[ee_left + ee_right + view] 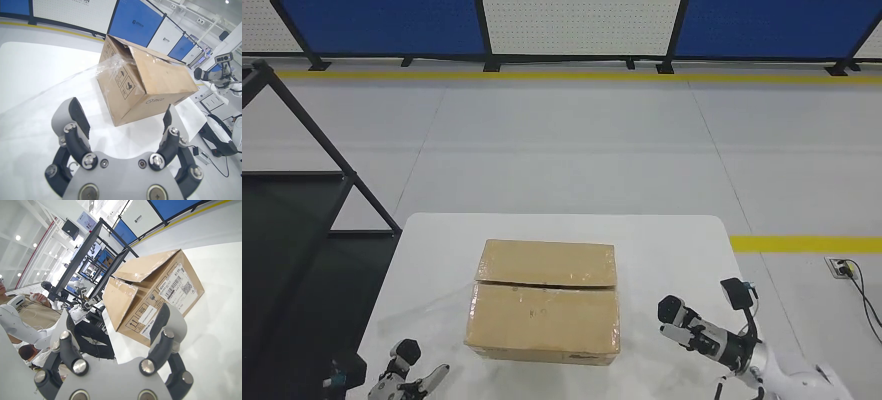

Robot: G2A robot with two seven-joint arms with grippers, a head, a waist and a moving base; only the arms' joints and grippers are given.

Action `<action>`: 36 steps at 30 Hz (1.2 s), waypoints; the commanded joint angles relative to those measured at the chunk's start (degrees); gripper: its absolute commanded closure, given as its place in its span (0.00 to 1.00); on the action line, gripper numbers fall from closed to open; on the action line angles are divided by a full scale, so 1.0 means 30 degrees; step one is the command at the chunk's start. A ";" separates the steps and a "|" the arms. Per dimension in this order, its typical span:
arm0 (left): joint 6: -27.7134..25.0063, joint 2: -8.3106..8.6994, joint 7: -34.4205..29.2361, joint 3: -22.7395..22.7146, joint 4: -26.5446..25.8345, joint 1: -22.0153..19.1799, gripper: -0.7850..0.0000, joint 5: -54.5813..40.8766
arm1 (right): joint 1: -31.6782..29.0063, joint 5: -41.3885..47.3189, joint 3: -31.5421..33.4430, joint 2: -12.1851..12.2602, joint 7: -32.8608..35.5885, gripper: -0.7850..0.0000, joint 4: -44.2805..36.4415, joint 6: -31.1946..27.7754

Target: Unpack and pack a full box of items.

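Note:
A brown cardboard box (545, 300) stands in the middle of the white table (662, 250), its two top flaps folded down with a slight gap along the seam. Torn clear tape hangs from one end of the box (143, 79). Printed labels cover the end of the box (151, 294) facing my right gripper. My left gripper (412, 378) waits near the table's front left corner, open and holding nothing, and shows close up as the left gripper (122, 111). My right gripper (674, 318) stands open to the right of the box, seen again as the right gripper (115, 319).
A black metal rack (302, 200) stands off the table's left side. Bare tabletop lies behind the box and on both sides of it. Blue and white partition panels (572, 25) line the far floor.

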 commanded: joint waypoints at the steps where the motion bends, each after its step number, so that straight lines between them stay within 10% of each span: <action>1: -0.0025 -0.0010 -0.0161 0.0118 -0.0080 -0.0124 0.00 -0.0825 | 0.0132 0.0216 -0.0520 -0.0095 -0.0719 0.00 -0.0228 0.0375; 12: -0.0331 0.0412 -0.4935 -0.1223 0.0626 -0.0667 0.00 -0.9689 | 0.2608 0.1163 -0.2584 -0.0225 0.0923 0.00 0.2223 0.0663; 36: -0.0331 0.0412 -0.4935 -0.1223 0.0626 -0.0667 0.00 -0.9689 | 0.4914 0.3453 -0.5176 -0.0478 0.2978 0.00 0.2516 -0.1311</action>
